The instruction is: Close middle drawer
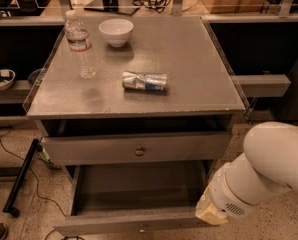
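The middle drawer [134, 219] stands pulled far out below the tabletop. Its bare grey inside shows, and its low front panel with a small knob [141, 229] lies near the bottom edge of the view. My white arm [261, 179] reaches in from the right, and its beige lower end [209, 215] sits at the drawer's right front corner. My gripper is that end, in view.
Above it, another drawer [139, 148] with a round knob is slightly out. On the tabletop [189, 84] are a water bottle [79, 44], a white bowl [116, 31] and a crushed can [144, 81]. A black pole and cables lie on the floor at left.
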Controlling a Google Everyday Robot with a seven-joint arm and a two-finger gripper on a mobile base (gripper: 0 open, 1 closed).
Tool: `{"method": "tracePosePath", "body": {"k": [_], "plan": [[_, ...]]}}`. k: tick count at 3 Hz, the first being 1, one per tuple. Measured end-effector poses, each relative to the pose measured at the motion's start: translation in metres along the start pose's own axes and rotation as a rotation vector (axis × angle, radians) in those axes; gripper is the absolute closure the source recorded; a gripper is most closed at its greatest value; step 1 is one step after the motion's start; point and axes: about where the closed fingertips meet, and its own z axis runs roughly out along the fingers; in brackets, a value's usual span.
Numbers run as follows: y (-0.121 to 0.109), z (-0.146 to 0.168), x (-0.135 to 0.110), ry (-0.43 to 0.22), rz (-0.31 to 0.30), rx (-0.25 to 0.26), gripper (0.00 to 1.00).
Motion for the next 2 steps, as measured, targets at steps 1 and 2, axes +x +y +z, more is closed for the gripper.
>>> {"method": "tracePosePath", "body": {"k": [1, 2], "plan": [[0.0003, 0.0005, 0.0004, 0.001, 0.000, -0.001, 1.00], [0.0061, -0.0026, -0.0007, -0.015, -0.006, 0.000, 1.00]]}}
